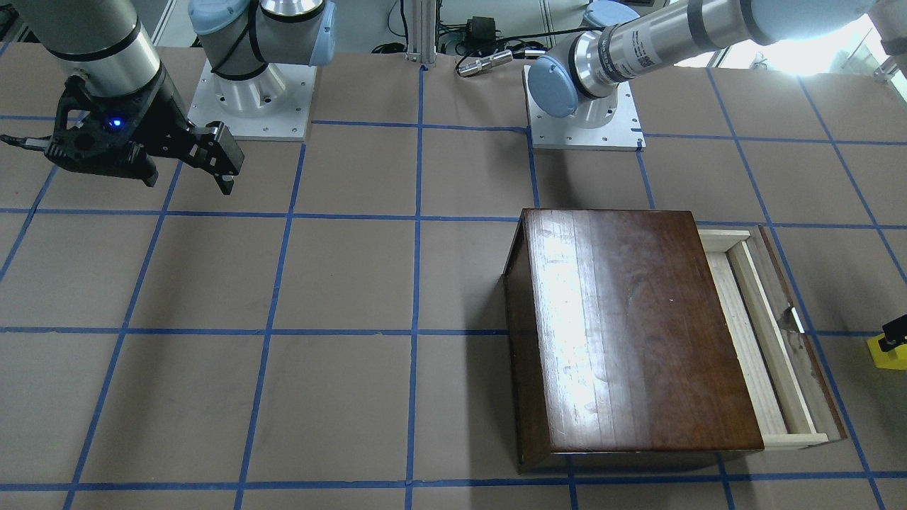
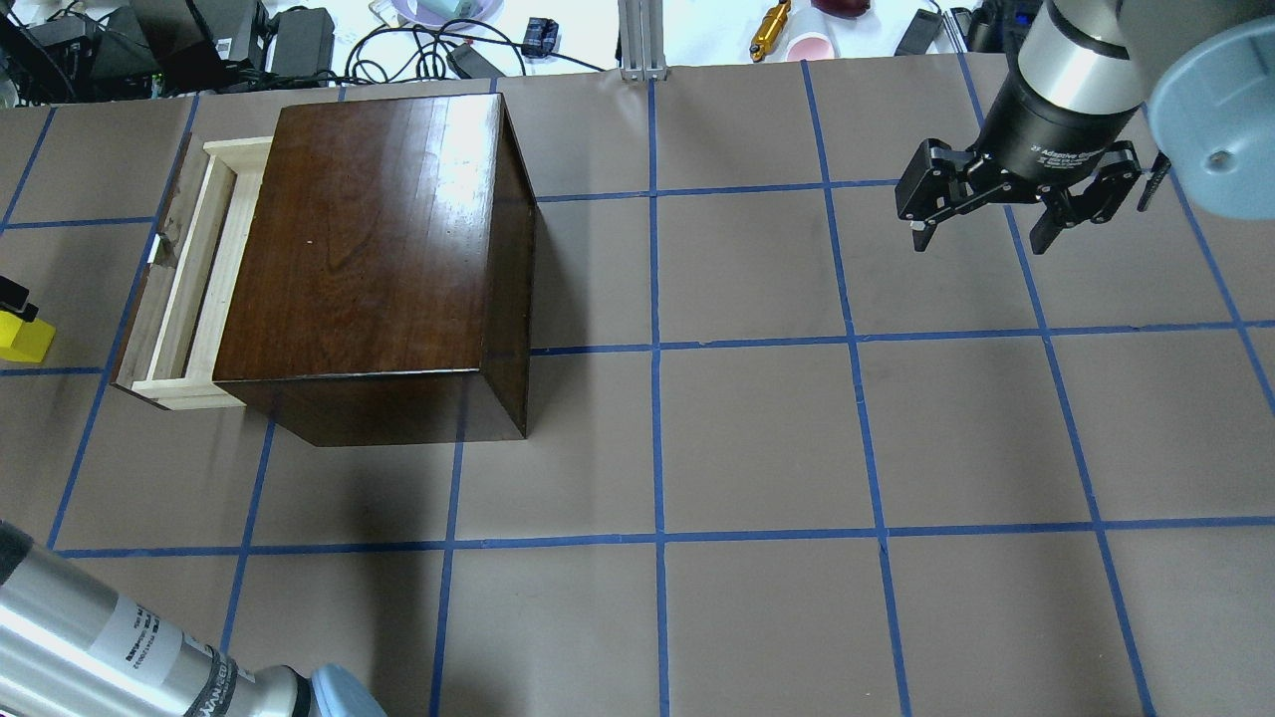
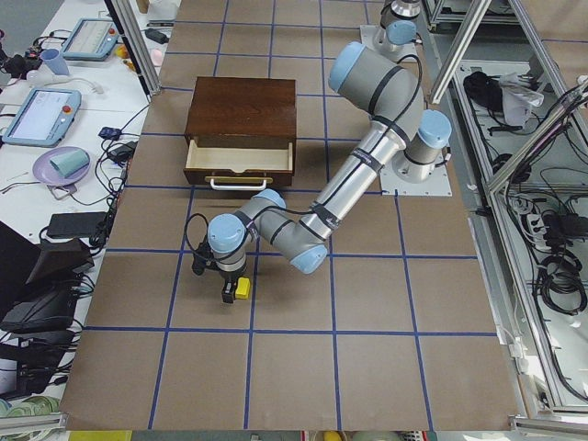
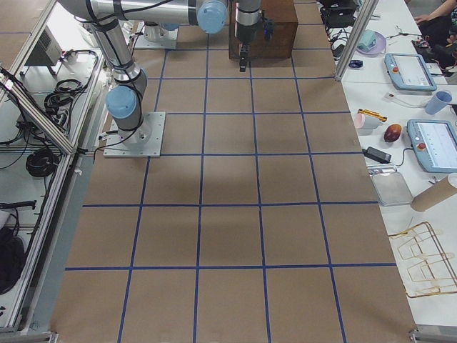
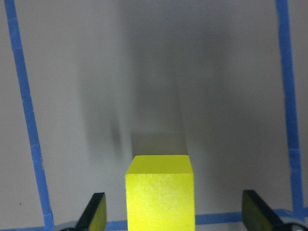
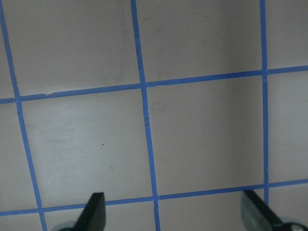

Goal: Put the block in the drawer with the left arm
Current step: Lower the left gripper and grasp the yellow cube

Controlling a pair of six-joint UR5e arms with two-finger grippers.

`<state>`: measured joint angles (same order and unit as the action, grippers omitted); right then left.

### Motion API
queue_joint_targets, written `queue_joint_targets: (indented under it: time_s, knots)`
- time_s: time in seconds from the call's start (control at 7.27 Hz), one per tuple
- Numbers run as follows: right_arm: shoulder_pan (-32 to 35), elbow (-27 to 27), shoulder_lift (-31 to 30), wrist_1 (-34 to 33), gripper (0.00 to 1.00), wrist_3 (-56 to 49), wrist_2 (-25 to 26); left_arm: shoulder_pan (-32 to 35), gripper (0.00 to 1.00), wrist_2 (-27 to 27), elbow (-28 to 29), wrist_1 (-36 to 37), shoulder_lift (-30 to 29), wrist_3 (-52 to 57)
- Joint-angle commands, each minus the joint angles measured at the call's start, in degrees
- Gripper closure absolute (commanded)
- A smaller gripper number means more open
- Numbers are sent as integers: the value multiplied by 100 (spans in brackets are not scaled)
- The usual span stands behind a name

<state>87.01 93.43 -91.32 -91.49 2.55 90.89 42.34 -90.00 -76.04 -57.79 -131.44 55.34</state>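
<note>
The yellow block [image 5: 160, 192] stands on the table between the wide-open fingers of my left gripper [image 5: 177, 214], touching neither finger. It shows at the overhead view's left edge [image 2: 25, 340], left of the drawer [image 2: 189, 269], and in the front view [image 1: 886, 352]. The drawer is pulled partly out of the dark wooden box [image 2: 379, 249], and the part that shows is empty. In the left side view my left gripper [image 3: 226, 287] hangs over the block [image 3: 243, 290], in front of the drawer [image 3: 239, 162]. My right gripper [image 2: 986, 224] is open and empty, held above the table far right.
The box stands at the table's far left in the overhead view. Cables and small items lie beyond the far edge [image 2: 398, 40]. The two arm bases [image 1: 248, 99] [image 1: 584, 117] stand at the robot's side of the table. Blue tape lines grid the brown table.
</note>
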Motion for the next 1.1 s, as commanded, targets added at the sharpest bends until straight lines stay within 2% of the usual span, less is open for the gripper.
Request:
queue_joint_targets:
  time_s: [0.0,0.14,0.28,0.41,0.55,0.69,0.96]
  knots:
    - [0,0,0,0,0,0,-1,-15,0,35,-7,22,-118,238]
    - [0,0,0,0,0,0,-1,-23,4,35,-7,14,-136,423]
    - [0,0,0,0,0,0,-1,-24,20,35,-7,14,-137,433]
    - [0,0,0,0,0,0,-1,-24,44,35,-7,22,-137,433]
    - [0,0,0,0,0,0,-1,-24,59,35,2,22,-137,451]
    - [0,0,0,0,0,0,-1,-24,69,35,2,22,-84,460]
    - [0,0,0,0,0,0,-1,-15,69,18,-7,-30,74,372]
